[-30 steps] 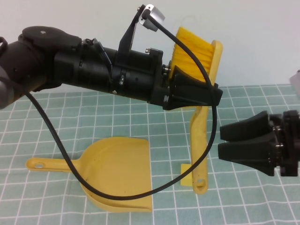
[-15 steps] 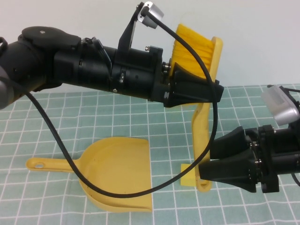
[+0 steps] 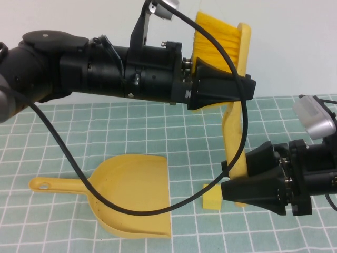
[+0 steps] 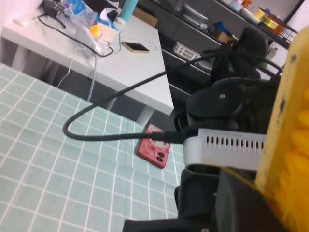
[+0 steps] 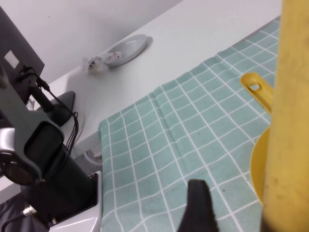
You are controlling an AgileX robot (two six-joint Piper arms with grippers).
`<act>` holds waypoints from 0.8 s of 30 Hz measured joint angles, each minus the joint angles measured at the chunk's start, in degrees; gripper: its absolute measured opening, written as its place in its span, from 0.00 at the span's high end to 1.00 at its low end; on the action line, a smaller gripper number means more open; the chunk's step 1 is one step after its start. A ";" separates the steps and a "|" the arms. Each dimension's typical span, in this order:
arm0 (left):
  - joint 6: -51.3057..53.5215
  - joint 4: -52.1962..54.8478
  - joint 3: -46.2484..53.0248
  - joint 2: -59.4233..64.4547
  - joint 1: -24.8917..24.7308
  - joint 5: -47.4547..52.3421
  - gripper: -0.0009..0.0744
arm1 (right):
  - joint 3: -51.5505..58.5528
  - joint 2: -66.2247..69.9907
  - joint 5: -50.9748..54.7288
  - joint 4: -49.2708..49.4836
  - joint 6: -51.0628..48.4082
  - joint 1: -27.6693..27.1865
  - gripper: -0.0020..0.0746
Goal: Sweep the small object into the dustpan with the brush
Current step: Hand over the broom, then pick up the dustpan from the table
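My left gripper (image 3: 246, 87) is shut on the yellow brush (image 3: 235, 134), gripping it across the lower bristles (image 3: 217, 38). It holds the brush upright over the mat, bristles on top. The brush handle hangs down between the spread fingers of my open right gripper (image 3: 226, 179), and a gap shows between handle (image 5: 289, 121) and one finger (image 5: 199, 208). The small object (image 3: 212, 197), a pale-yellow block, lies on the mat beside the handle's lower end. The yellow dustpan (image 3: 134, 192) lies flat to its left, handle (image 3: 52, 185) pointing left. Up close in the left wrist view is the brush (image 4: 285, 125).
A green checked mat (image 3: 63, 137) covers the table, with bare white table (image 3: 295, 47) behind it. A black cable (image 3: 79, 182) from the left arm loops low over the dustpan. A white dish (image 5: 124, 50) sits on the table off the mat.
My right gripper has moved left and closer, so its open fingers now flank the brush handle. The left arm has raised the brush slightly and swung the handle's lower end to the right.
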 joint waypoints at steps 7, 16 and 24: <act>-0.66 0.13 0.00 0.00 0.00 0.17 0.78 | 0.00 0.00 0.25 -0.16 -0.86 0.00 0.74; -3.71 5.32 -0.13 -0.13 0.00 0.05 0.74 | 0.00 0.09 0.12 -1.40 -0.78 0.00 0.75; -13.21 20.28 -0.12 -0.14 0.00 0.38 0.27 | -0.68 -2.08 -1.74 -0.46 1.70 0.00 0.76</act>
